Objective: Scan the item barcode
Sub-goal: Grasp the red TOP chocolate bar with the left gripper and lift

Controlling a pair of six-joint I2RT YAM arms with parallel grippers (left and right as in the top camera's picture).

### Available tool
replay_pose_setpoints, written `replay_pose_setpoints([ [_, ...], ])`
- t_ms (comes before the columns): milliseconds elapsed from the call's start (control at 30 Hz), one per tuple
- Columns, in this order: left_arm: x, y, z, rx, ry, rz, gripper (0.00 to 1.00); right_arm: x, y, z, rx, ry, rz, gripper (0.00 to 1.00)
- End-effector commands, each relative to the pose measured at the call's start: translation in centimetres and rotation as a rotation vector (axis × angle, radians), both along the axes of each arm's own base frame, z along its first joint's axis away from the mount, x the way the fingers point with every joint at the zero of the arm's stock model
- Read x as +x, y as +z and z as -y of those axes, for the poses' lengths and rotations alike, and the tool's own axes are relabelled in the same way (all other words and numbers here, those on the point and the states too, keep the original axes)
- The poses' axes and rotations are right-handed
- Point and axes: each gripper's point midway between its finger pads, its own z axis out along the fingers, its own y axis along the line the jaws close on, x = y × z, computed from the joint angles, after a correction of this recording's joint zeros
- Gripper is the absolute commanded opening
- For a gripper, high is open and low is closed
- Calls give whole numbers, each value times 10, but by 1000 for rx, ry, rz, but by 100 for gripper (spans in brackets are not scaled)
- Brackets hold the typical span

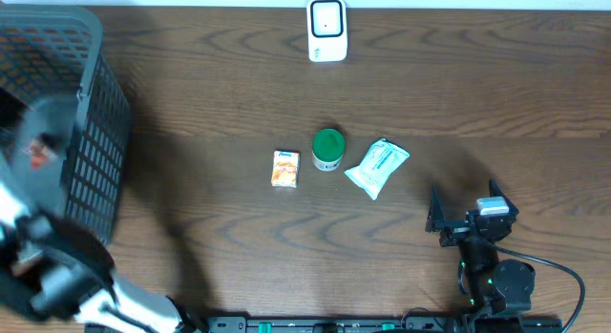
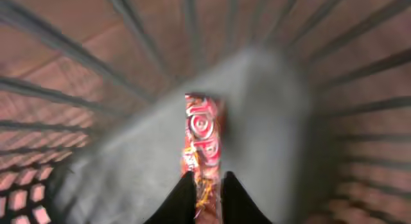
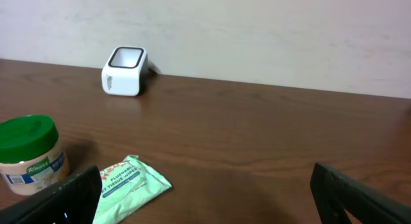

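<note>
- Basket of grey plastic stands at the left end of the wooden table.
- Left gripper reaches into it, its dark fingers pinched onto the near end of a red snack packet.
- Right gripper sits near the table's front right, jaws spread wide and empty.
- White scanner stands at the far edge.
- Orange box, green-lidded jar and wipes pack sit in a row mid-table.
</note>
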Motion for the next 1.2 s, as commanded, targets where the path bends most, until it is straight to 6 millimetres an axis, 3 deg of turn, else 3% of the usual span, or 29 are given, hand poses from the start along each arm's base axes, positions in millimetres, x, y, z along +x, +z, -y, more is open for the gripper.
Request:
replay_pose_setpoints([
  [0,-2,97,29,51,-30,266,10,0,0,0,-8,1,0,99],
  [133,-15,138,41,107,-27,355,8,0,0,0,-8,1,0,99],
  [167,-17,140,41,114,-25,359,15,0,0,0,-8,1,0,99],
  [200,-19,140,40,119,-17,350,46,0,0,0,-8,1,0,99],
  [233,-20,136,39,119,-9,337,63,0,0,0,-8,1,0,99],
  [300,-21,117,36,95,5,285,91,0,0,0,-8,1,0,99],
  [333,-20,103,35,72,6,254,99,0,0,0,-8,1,0,99],
  [533,-13,0,24,-61,6,23,98,0,0,0,-8,1,0,99],
  [733,-11,-87,21,-173,-48,-162,98,0,0,0,-8,1,0,99],
  [967,-13,-151,23,-265,-52,-276,98,0,0,0,-8,1,1,99],
  [1167,-28,-174,11,-243,-16,-373,98,0,0,0,-8,1,0,99],
])
